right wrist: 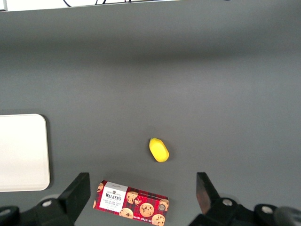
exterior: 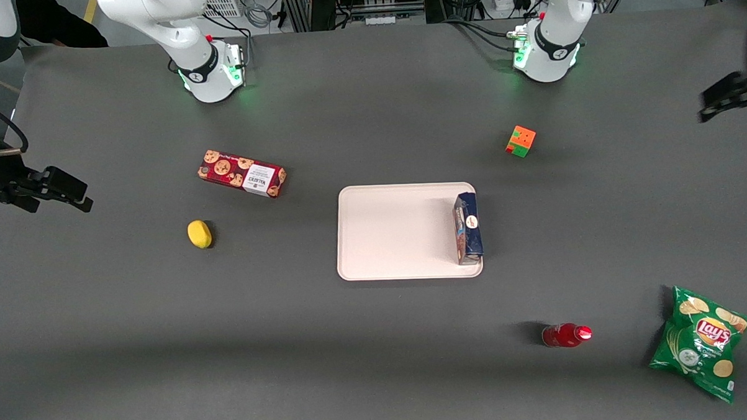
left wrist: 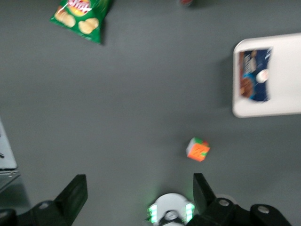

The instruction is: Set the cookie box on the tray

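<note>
The cookie box [exterior: 468,228], dark blue with a brown end, lies on the tray [exterior: 393,234], along the tray's rim toward the working arm's end of the table. Box [left wrist: 255,75] and tray [left wrist: 284,101] also show in the left wrist view. The tray's corner shows in the right wrist view [right wrist: 21,150]. My left gripper [exterior: 717,101] is raised well above the table toward the working arm's end, far from the box. In its wrist view the gripper [left wrist: 139,186] is open and empty, with bare table between its fingers [left wrist: 75,190].
A colour cube [exterior: 521,141] sits farther from the front camera than the tray. A red bottle [exterior: 566,335] and a green chip bag [exterior: 701,351] lie nearer. A red cookie box [exterior: 242,173] and a yellow lemon [exterior: 199,234] lie toward the parked arm's end.
</note>
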